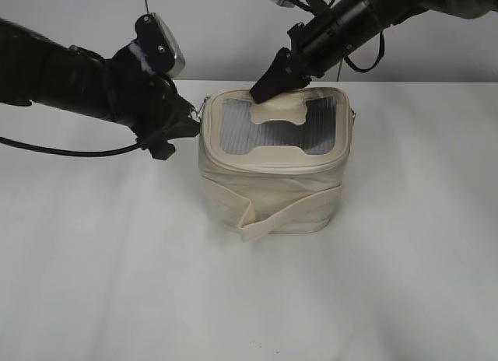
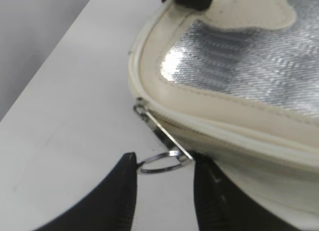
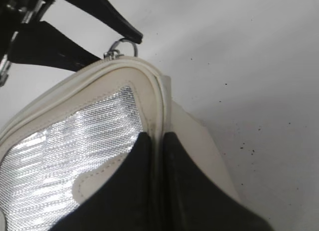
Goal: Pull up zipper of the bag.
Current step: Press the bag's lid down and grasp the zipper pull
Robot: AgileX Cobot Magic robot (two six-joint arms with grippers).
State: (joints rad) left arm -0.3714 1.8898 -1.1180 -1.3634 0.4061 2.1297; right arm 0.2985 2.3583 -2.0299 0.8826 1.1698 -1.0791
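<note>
Cream bag (image 1: 272, 174) sits mid-frame; our right gripper (image 3: 157, 156) is clamped on its lid edge, our left gripper (image 2: 162, 176) stands apart around the zipper (image 2: 239, 136) ring (image 2: 159, 165). Next, we judge: close and pull.

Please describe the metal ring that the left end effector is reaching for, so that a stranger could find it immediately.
Find the cream bag on the white table. Follow its zipper to the corner facing the left end effector. The ring is a thin silver loop between the black fingers, the only loose metal part there.
</note>
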